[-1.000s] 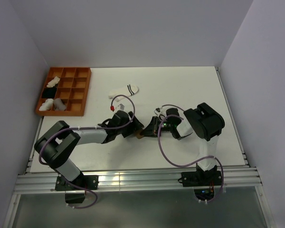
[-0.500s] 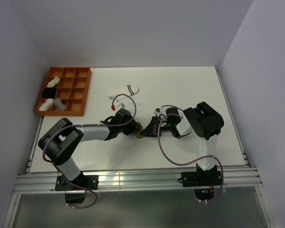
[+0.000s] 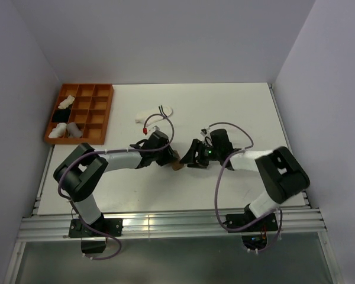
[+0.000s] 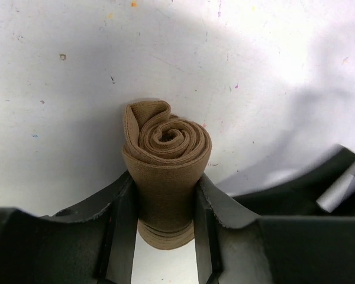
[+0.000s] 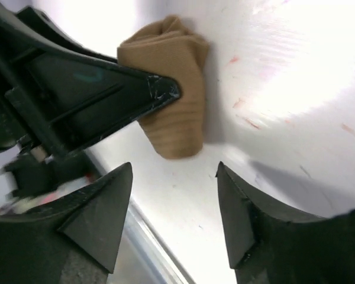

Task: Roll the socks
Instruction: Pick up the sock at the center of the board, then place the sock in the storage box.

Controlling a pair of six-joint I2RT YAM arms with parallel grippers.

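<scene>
The tan-brown fabric sock (image 4: 165, 157), wound into a tight spiral roll with a loose outer flap at its coiled end, sits on the white table (image 4: 272, 71) around the middle, between the two arms. The left gripper (image 4: 165, 204) pinches it across the flanks, one black finger on each side, and the roll's long axis runs across those fingers with the coiled end pointing out to one side of them. The right gripper (image 5: 171, 201) faces the roll from the opposite side, just beside it but apart, jaws spread and empty, so the next move looks to fall to the left arm.
</scene>
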